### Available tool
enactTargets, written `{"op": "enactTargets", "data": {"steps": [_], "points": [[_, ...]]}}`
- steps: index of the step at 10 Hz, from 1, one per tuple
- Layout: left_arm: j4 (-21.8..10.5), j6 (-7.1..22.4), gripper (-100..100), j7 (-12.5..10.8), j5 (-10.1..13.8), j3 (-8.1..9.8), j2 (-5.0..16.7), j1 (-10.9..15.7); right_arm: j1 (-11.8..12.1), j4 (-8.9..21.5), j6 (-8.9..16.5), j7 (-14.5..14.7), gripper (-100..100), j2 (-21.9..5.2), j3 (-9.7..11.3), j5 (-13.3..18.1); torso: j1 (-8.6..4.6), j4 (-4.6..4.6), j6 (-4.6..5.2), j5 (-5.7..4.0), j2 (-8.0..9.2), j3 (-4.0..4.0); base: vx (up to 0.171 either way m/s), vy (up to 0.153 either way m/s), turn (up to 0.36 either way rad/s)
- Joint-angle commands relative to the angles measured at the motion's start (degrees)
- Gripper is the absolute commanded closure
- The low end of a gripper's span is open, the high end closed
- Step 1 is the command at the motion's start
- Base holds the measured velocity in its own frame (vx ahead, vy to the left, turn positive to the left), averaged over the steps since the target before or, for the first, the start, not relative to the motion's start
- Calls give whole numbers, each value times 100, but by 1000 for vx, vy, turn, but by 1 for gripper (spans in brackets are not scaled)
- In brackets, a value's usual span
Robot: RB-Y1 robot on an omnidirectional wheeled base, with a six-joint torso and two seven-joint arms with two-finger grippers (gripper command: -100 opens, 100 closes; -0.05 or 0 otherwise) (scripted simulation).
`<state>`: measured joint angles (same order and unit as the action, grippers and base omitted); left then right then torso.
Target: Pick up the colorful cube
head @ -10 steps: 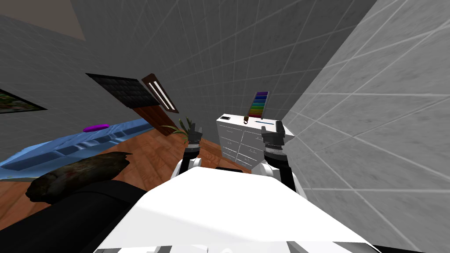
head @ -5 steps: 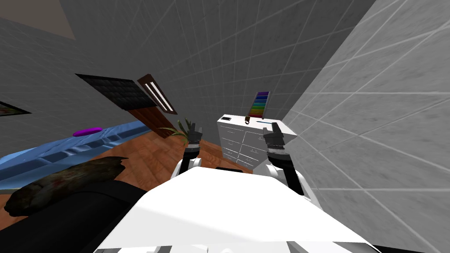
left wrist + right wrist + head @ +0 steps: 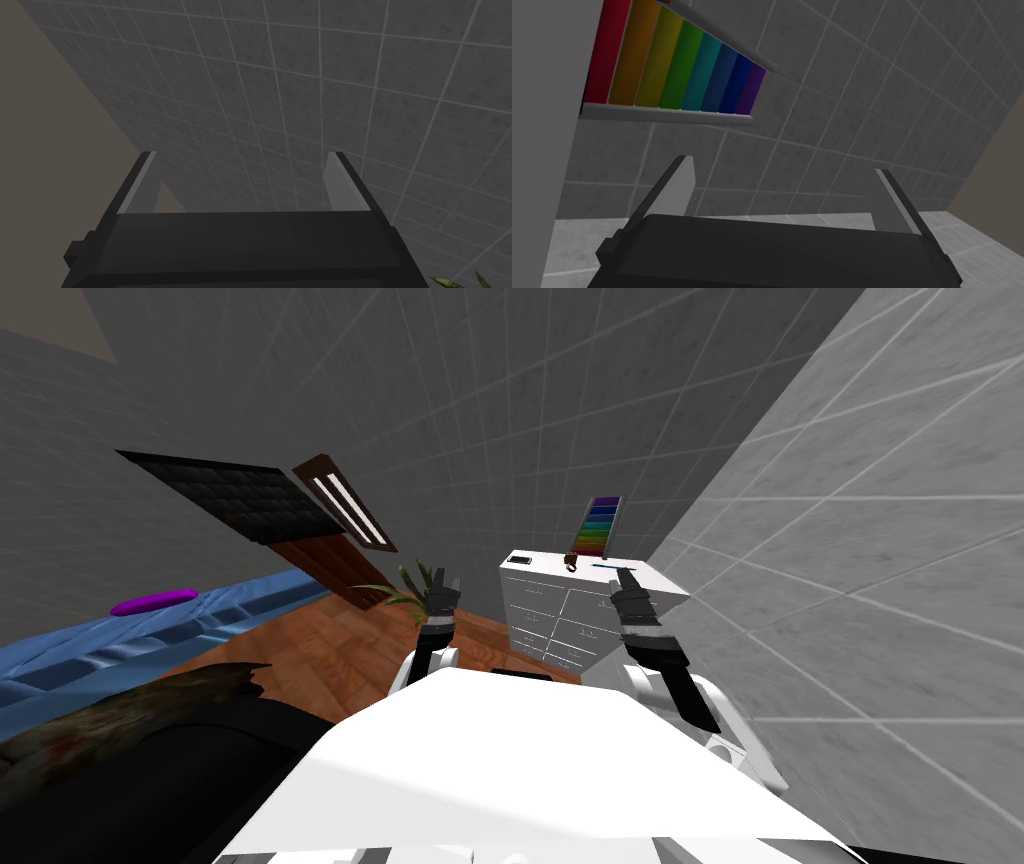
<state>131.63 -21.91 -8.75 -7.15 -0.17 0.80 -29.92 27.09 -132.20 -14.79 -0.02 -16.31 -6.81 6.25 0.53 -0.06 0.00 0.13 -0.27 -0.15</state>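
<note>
Our right gripper (image 3: 783, 167), fingers wide, hangs at the white dresser's (image 3: 550, 618) near top edge. Wide too, our left gripper (image 3: 242, 155) sits beside the plant (image 3: 400, 586)

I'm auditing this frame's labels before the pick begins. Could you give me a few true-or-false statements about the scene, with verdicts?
1. The left tool and the right tool are both open. True.
2. The right tool grips a cube. False: nothing sits between its fingers.
3. A rainbow-striped panel hangs on the tiled wall above the white dresser. True.
4. The purple object lies on the dresser. False: it lies on the blue cushioned surface, far to the left.
5. A plant stands left of the dresser. True.
</note>
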Motion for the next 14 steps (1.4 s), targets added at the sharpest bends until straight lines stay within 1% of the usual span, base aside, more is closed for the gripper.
{"op": "enactTargets", "data": {"steps": [1, 5, 6, 8, 9, 10, 13, 14], "points": [[0, 0, 0, 0, 0, 0, 0, 0, -49, 44, 218, 138, -100, -286, -252, 54, 0, 0, 0, 0, 0, 0, 62, 144, -90], [0, 0, 0, 0, 0, 0, 0, 0, -73, 146, 719, 470, -100, -966, -804, 232, 11, -2, 0, 2, -6, -4, 69, 166, -95], [0, 0, 0, 0, 0, 0, 0, 0, -73, 146, 719, 470, -100, -1001, -804, 232, 8, -1, -1, 2, -2, -2, 25, 104, -21], [0, 0, 0, 0, 0, 0, 1, 1, -53, 233, 965, 609, -100, -1372, -1052, 338, -21, 2, -1, -5, 12, 6, 23, 103, -54], [0, 0, 0, 0, 0, 0, 0, 0, -33, 288, 1085, 670, -100, -1546, -1166, 396, -14, 2, 0, -3, 10, 6, 44, 144, -59], [0, 0, 0, 0, 0, 0, 0, 0, -33, 288, 1085, 670, -100, -1593, -1166, 396, -5, 1, 0, -1, 7, 4, 37, 100, -26], [0, 0, 0, 0, 0, 0, 0, 1, 70, 498, 1423, 806, -100, -2145, -1456, 593, -15, 2, -1, -4, 12, 6, 22, 111, -30], [0, 0, 0, 0, 0, 0, 0, 1, 70, 498, 1423, 806, -100, -2228, -1456, 593, -11, 3, -1, -2, 14, 8, 18, 86, -12]]}}
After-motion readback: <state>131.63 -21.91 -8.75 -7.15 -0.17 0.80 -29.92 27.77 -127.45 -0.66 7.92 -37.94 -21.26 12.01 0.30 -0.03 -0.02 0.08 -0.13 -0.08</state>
